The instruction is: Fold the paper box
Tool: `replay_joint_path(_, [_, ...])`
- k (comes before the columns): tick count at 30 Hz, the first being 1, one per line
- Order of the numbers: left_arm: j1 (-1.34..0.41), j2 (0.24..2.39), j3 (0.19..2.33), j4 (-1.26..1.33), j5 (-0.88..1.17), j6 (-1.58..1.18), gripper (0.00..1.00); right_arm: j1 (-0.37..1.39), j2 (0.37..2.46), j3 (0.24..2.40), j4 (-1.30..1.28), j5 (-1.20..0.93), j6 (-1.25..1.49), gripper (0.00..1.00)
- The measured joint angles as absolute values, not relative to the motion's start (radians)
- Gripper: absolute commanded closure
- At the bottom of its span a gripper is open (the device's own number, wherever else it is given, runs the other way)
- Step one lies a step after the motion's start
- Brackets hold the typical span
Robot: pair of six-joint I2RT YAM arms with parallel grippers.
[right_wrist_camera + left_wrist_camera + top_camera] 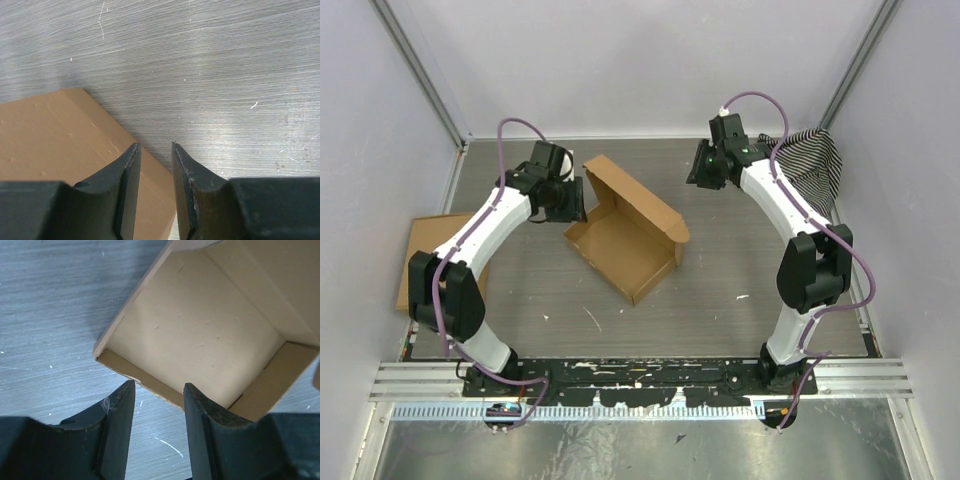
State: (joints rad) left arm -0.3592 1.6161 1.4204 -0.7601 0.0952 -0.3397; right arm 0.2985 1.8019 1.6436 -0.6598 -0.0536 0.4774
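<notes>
Centrally on the grey table [720, 300], the paper box [620, 250] is seen lying open, its shallow tray turned corner-on to the arms and its lid panel raised along the far edge. The left gripper [159, 388] is held just at the tray's left side. In the left wrist view its fingers [120, 425] are spread apart, with the top edge of a tray wall seen in the gap and nothing clamped; whether the wall is touched cannot be told. The right gripper [156, 146] is held beyond the lid, apart from the box in the top view. Its fingers are parted only narrowly and nothing is gripped, while a brown cardboard corner is seen below them. A flat cardboard piece [425, 255] is laid at the table's left edge, and a striped cloth [812, 160] is bunched in the far right corner
</notes>
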Motion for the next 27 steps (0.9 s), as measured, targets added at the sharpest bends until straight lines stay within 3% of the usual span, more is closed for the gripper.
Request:
replay_joint_path(19, [-0.359,1.75,1.311,-0.616,-0.044,-0.291,0.52,0.294,1.802,1.615,-0.667,-0.065,0.469,0.64])
replay_joint_path(27, [-0.359,1.822,1.328,-0.602,-0.089,-0.272,0.7,0.294,1.802,1.613,-0.667,-0.072,0.468,0.64])
